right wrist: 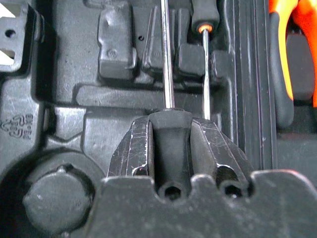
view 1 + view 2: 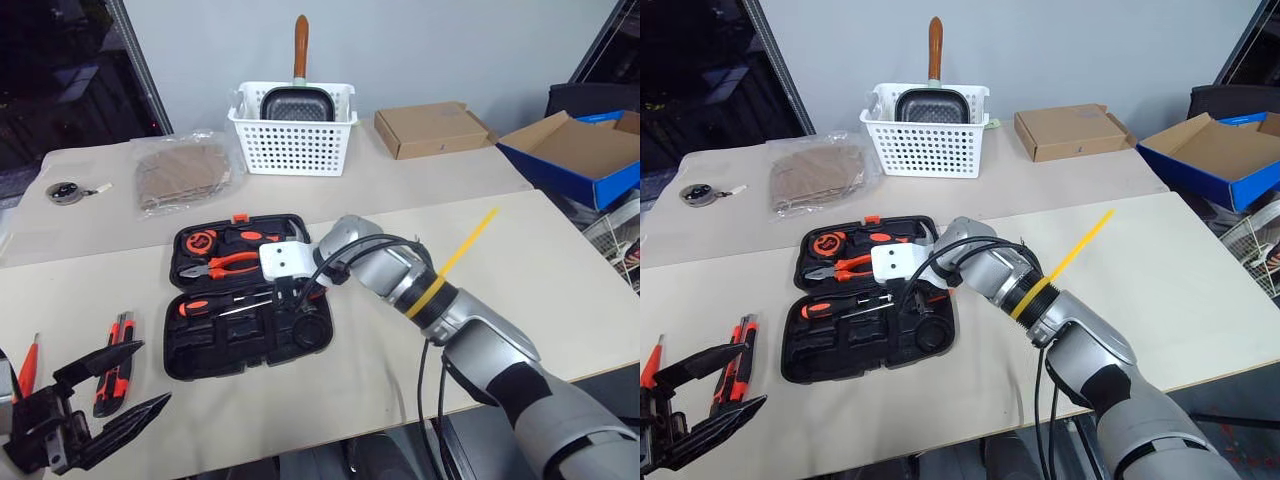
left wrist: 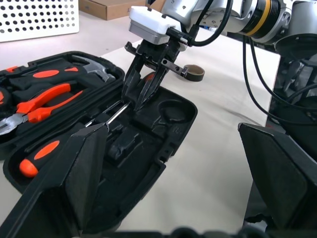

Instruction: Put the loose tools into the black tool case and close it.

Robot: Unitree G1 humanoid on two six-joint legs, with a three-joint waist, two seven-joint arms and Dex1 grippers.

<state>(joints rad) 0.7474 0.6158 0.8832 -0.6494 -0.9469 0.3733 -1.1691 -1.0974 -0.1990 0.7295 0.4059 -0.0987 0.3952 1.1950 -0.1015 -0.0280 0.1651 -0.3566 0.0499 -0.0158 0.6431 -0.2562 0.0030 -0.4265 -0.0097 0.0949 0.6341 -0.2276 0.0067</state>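
The pale surface (image 2: 560, 270) holds the open black tool case (image 2: 245, 295), a white basket (image 2: 293, 128) at the back and some cardboard boxes. The right end effector (image 3: 141, 96) is over the near half of the case, tipped down into it. Its two fingers are clamped on the handle of a black-and-orange screwdriver (image 1: 168, 74), and the thin metal shaft sticks out past the fingertips, along the slots. Just beside that shaft lies a second screwdriver (image 2: 215, 305), already in its slot. The pliers (image 2: 230, 265) and hammer sit in the far half, beyond the right end effector.

To do this step well, I think the shaft should line up with its groove first. Then the tool should go down flat and slow, and the fingers should let go only when it sits snug.

The left end effector (image 2: 95, 415) hangs low by the near edge with its fingers wide apart and nothing in them. The utility knife (image 2: 113, 362) lies just past it, and the red screwdriver (image 2: 28, 365) is off to its outer side. The right arm reaches across with the wrist bent down. The small tape roll (image 3: 192, 73) lies on the surface just behind the right end effector.
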